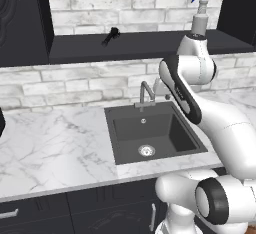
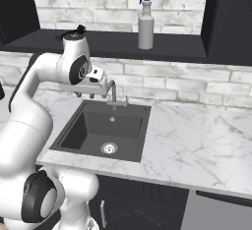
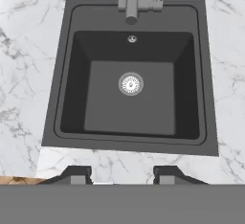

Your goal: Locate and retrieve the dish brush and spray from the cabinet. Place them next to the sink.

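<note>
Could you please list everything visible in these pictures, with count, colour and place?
brush: one, black, lying on the cabinet shelf, left part
spray: one, grey with blue-and-white nozzle, upright on the shelf, right part
cabinet: one, black, on the brick wall above the counter
sink: one, dark grey, set into the counter, steel drain in its floor
faucet: one, steel, at the sink's back edge
counter: one, white marble, around the sink
end effector: one, dark fingertips apart with nothing between them, above the sink's front edge
</note>
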